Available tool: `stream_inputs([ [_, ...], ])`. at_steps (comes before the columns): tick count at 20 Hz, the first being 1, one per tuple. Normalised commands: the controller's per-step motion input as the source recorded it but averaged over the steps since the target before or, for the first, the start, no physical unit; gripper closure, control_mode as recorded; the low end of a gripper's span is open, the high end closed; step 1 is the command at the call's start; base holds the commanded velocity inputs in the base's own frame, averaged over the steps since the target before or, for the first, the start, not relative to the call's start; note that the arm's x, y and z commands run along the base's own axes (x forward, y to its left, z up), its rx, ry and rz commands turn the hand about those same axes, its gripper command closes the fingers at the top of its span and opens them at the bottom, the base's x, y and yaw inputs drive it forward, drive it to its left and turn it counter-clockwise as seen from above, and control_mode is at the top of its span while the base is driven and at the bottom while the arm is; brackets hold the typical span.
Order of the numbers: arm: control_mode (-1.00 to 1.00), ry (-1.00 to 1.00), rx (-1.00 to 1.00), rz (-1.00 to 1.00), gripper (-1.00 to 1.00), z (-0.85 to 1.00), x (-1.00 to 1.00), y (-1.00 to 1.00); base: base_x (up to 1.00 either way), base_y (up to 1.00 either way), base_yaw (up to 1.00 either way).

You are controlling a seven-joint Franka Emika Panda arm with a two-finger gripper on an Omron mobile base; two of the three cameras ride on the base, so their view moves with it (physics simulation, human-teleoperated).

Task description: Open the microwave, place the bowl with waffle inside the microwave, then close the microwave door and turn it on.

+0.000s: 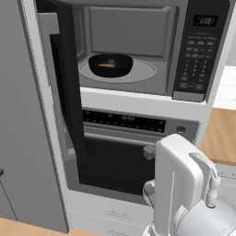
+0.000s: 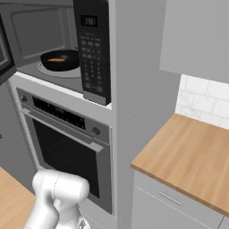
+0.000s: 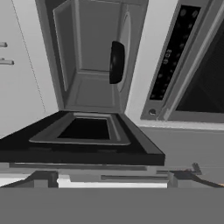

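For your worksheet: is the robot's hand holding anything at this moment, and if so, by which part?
Nothing is held. The hand is open and empty; the bowl with waffle sits on the turntable inside the microwave, whose door stands open.

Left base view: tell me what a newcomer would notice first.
The microwave stands wide open, its door swung out to the left. Inside, on the round turntable, sits the black bowl with waffle. Below it is the oven with its dark window, and the robot's white arm rises in the lower right corner.
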Motion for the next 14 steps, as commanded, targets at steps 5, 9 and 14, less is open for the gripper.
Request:
stream_inputs([
  [5,-1.0,0.0,0.0,0.0,-1.0,-0.35,0.5,0.54,0.0,0.0,0.0],
  [9,-1.0,-0.01,0.0,0.0,-1.0,-0.65,0.64,0.65,0.0,0.0,0.0],
  [14,-1.0,-0.08,0.0,0.0,-1.0,-0.58,0.7,0.85,0.0,0.0,0.0],
])
